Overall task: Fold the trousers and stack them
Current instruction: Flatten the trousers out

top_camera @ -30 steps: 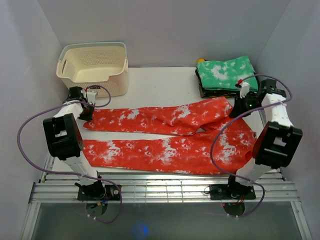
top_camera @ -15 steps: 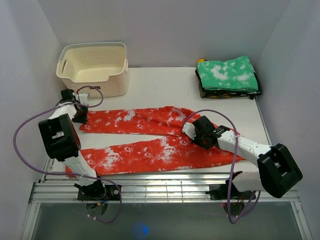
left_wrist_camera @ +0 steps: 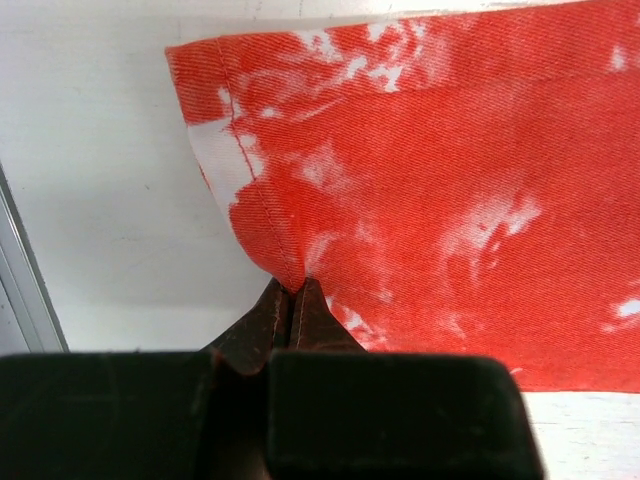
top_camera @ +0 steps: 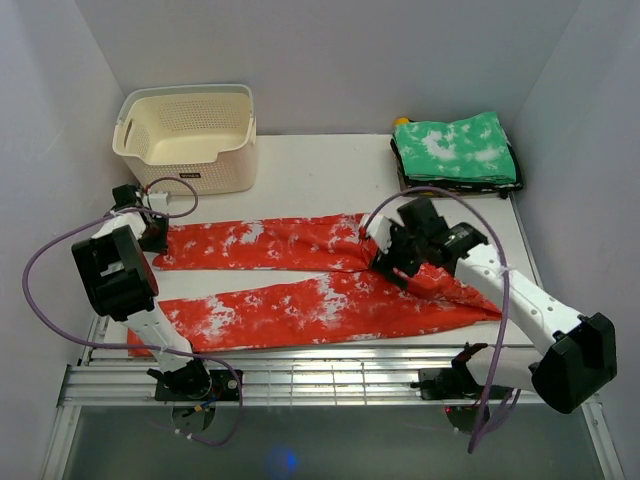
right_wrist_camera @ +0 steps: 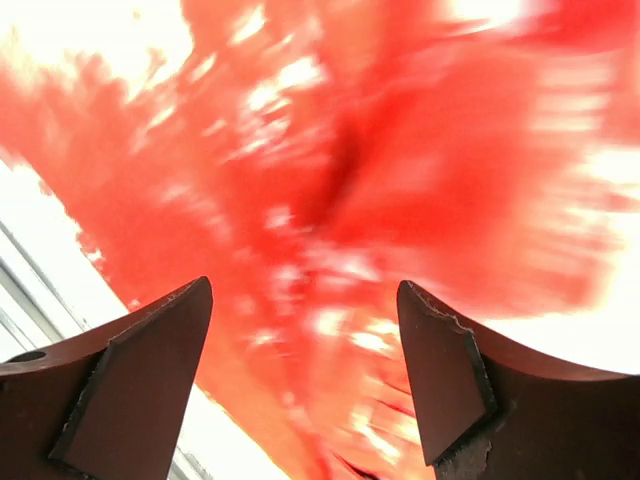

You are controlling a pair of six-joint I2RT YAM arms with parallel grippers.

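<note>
prob soft, light, floppy: red-orange white-blotched cloth trousers, grab at hems/waist corners. left fingers pinching leg hem; right fingers spread, holding nthg.

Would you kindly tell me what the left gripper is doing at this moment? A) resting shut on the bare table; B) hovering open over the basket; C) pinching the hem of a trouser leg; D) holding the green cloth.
C: the left wrist view shows the left gripper closed on the hem corner of the trousers, with the cloth puckering into its tips.
</note>
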